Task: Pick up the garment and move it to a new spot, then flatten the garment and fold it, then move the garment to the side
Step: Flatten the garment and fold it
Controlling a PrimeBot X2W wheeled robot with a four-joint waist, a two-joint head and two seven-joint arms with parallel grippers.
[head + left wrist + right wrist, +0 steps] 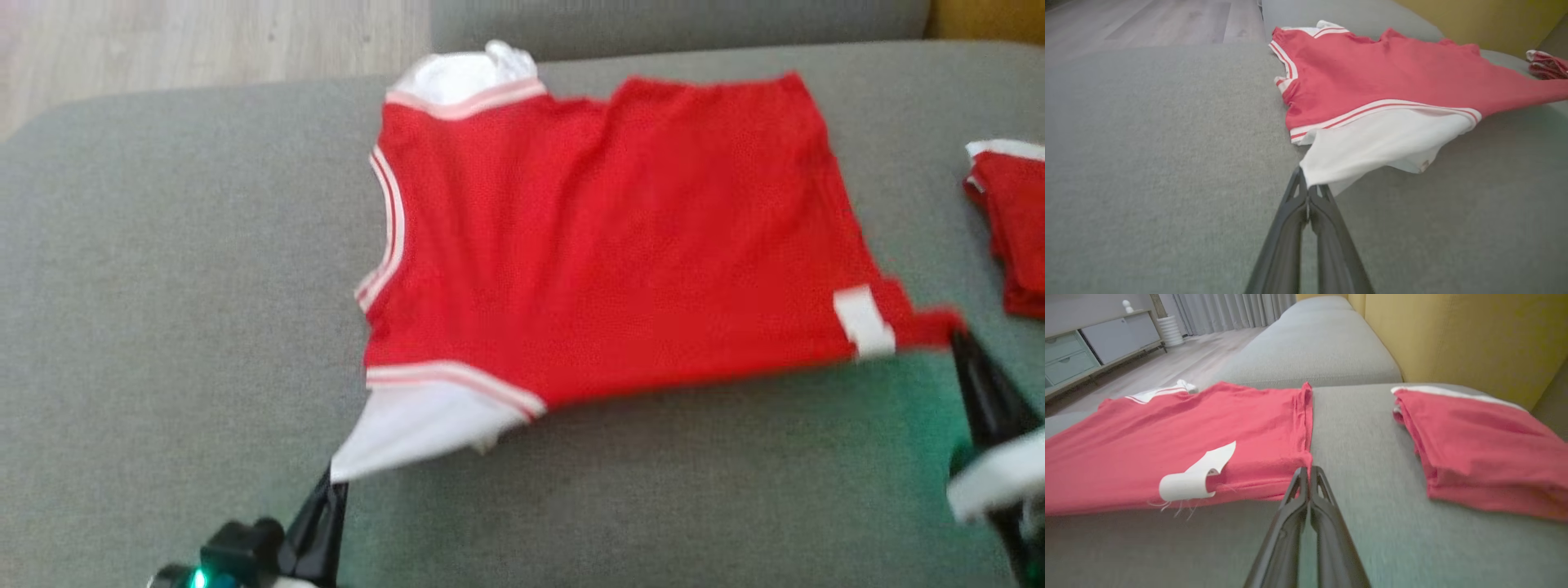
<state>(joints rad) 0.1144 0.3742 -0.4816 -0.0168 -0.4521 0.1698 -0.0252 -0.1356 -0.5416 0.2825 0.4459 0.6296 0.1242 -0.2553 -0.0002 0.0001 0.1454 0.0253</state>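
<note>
Left pincer (330, 482) is clamping shut on the garment's (612, 245) white corner, and the right pincer (960, 339) is pinching its red hem corner, both toward the cushion's (163, 327) front edge. The garment's lying mid-cushion, reaching toward the back edge. It's a red jersey with striped white trim, mostly flat, tag curling up. I'm guessing those skinny grips risk slipping if the pull's uneven, or dragging it into the folded red pile (1012, 237) at the right edge.
</note>
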